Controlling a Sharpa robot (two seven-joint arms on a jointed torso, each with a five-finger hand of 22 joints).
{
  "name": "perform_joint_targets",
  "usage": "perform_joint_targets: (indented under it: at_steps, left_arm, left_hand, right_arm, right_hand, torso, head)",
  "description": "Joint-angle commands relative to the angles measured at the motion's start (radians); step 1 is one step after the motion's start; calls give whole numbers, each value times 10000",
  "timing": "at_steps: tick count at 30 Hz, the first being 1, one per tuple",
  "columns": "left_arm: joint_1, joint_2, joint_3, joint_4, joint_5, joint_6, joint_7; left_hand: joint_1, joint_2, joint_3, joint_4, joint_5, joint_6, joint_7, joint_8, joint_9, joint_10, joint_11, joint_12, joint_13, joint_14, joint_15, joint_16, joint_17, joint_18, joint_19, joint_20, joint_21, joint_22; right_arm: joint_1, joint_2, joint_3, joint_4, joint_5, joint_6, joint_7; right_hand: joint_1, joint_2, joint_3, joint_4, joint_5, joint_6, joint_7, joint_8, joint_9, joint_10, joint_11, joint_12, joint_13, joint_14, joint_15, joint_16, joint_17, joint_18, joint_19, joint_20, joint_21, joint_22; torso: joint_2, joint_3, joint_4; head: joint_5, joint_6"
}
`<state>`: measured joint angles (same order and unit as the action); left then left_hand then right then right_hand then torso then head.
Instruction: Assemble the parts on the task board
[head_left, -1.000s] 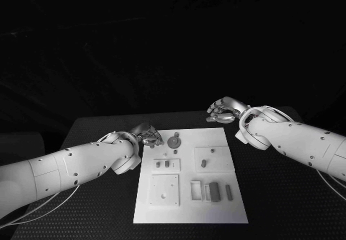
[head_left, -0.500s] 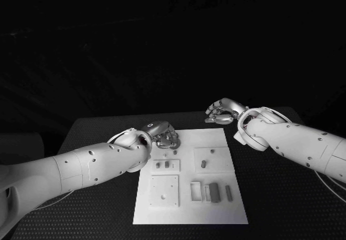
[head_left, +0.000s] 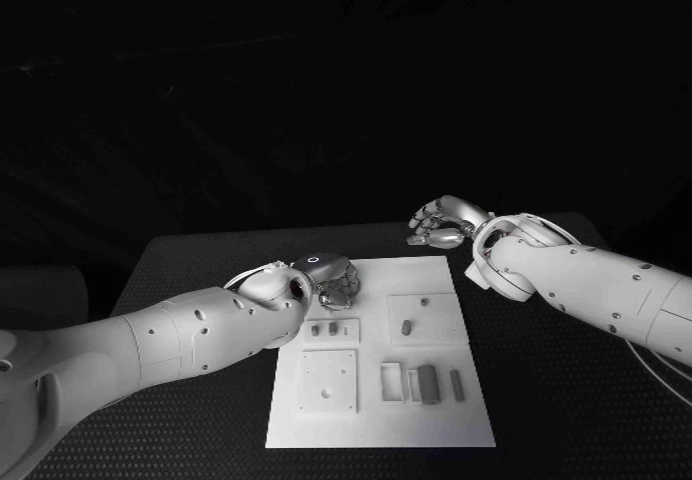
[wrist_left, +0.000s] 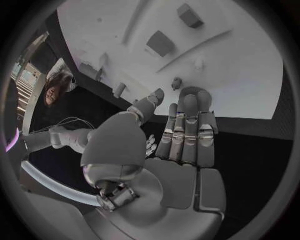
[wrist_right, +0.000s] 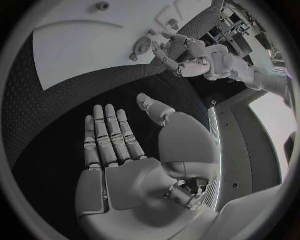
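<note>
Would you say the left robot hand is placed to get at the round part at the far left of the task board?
Probably yes: the left robot hand is open over the round part, fingers stretched toward it, with nothing between them on the task board.

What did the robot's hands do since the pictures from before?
The left hand moved in from the task board's left edge over its far left corner, above the round part there, fingers open, holding nothing. The right hand stayed beyond the board's far right corner, and the small parts stayed put.
</note>
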<state>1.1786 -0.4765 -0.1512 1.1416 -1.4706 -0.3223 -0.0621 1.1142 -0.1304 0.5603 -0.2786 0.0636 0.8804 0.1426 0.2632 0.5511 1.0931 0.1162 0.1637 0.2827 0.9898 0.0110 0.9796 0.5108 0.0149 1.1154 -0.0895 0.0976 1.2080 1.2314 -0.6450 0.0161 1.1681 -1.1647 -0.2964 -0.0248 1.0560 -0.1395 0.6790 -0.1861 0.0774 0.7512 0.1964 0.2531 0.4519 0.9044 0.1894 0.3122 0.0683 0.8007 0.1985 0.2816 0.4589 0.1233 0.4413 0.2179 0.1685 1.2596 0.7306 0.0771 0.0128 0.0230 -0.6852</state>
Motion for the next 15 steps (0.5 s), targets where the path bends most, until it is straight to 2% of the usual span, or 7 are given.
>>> perform_joint_targets:
  at_steps: [1,4,10,12,15]
  left_arm:
    - [-70,136,-7,-96,-345,523,-76]
    - [-135,187,-11,-163,-372,589,-154]
    - [-156,258,-28,-282,-408,696,-198]
    - [-161,280,-31,-281,-408,711,-235]
    - [-164,303,-32,-269,-416,723,-288]
  left_hand:
    - [-12,-77,-58,7,-58,-3,18,-39,-21,47,23,-83,-14,92,-7,50,28,208,103,-10,40,24]
    - [-11,-87,-77,11,-59,3,12,-46,-41,70,16,-152,-25,179,-22,118,86,245,208,-24,89,75]
    - [-12,-90,-83,13,-60,6,13,-48,-48,80,15,-176,-28,193,-25,134,104,257,235,-26,103,95]
    - [8,-87,-167,37,-40,16,24,-54,-69,105,-53,-237,-36,535,-92,548,323,408,701,-88,427,338]
    - [49,-24,-177,52,-58,112,42,-30,-106,288,-79,-320,-15,504,-133,829,512,464,749,-126,589,649]
  right_arm:
    - [-4,12,4,10,2,91,117]
    - [-4,20,4,20,2,99,121]
    - [-4,25,4,13,2,112,116]
    - [-4,37,4,18,2,112,117]
    - [-4,46,4,16,2,115,120]
  right_hand:
    - [95,-20,10,-9,18,-83,286,63,-18,98,-3,-57,-7,-31,23,45,-11,-49,6,-26,-33,16]
    - [95,-22,8,-12,17,-83,287,64,-19,99,-3,-60,-7,-31,23,46,-13,-49,6,-26,-35,18]
    - [96,-22,8,-12,17,-83,287,64,-19,99,-3,-60,-7,-31,23,46,-13,-49,6,-26,-36,19]
    - [96,-22,8,-12,17,-83,287,64,-19,99,-3,-60,-7,-31,23,46,-13,-49,6,-26,-36,19]
    - [97,-21,8,-13,17,-83,287,64,-20,100,-3,-61,-7,-31,23,46,-14,-49,6,-26,-36,19]
  torso:
    - [5,-5,15]
    - [-1,-5,12]
    - [3,-3,13]
    - [4,-1,12]
    - [1,-4,10]
  head:
    - [-30,-18]
    - [-37,-28]
    - [-61,-49]
    - [-58,-49]
    - [-73,-47]
